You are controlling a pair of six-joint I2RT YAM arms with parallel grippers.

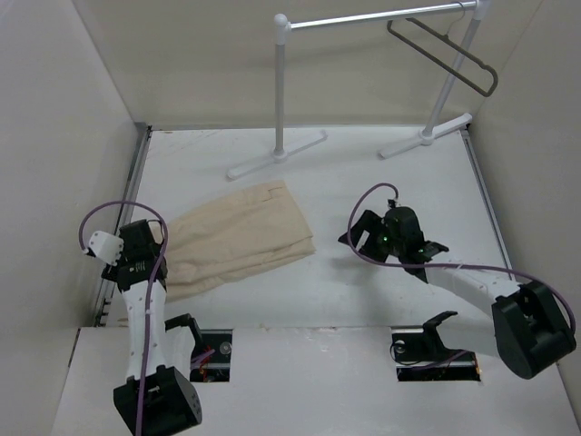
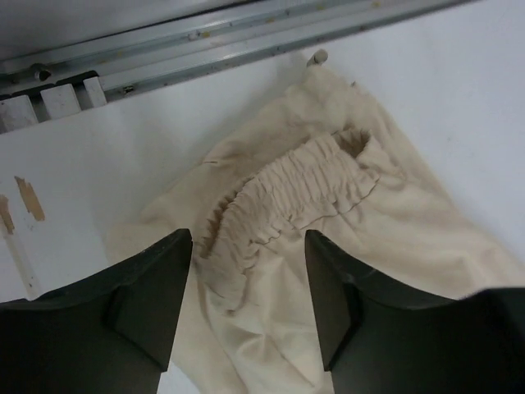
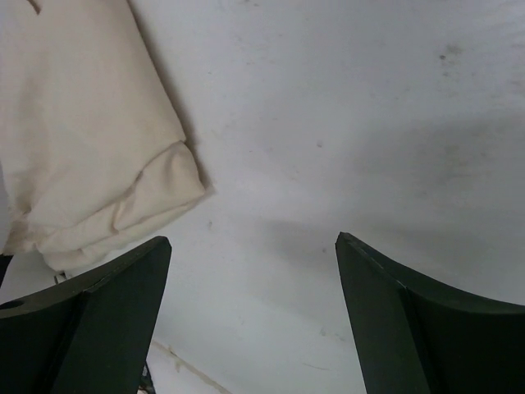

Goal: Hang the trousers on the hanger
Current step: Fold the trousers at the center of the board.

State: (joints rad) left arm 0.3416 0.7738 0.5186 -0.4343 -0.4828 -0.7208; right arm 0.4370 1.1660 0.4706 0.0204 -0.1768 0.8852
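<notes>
1. Two hands in view, neither holding anything.
2. Left hand [image 2: 246, 254]: jaws part-open, straddling the gathered elastic waistband [image 2: 295, 185] of the trousers [image 1: 238, 238]. No clamp on the cloth.
3. Right hand [image 3: 250, 263]: jaws spread wide over bare table [image 3: 369, 123]. Trouser-leg end lies at its 10 o'clock.
4. Trousers lie folded flat on the table, at 9 o'clock from centre in the top view, with the waistband end toward the left arm.
5. Hanger [image 1: 443, 56] hangs tilted on the white garment rack [image 1: 280, 91] at 1 o'clock, well apart from the trousers.
</notes>
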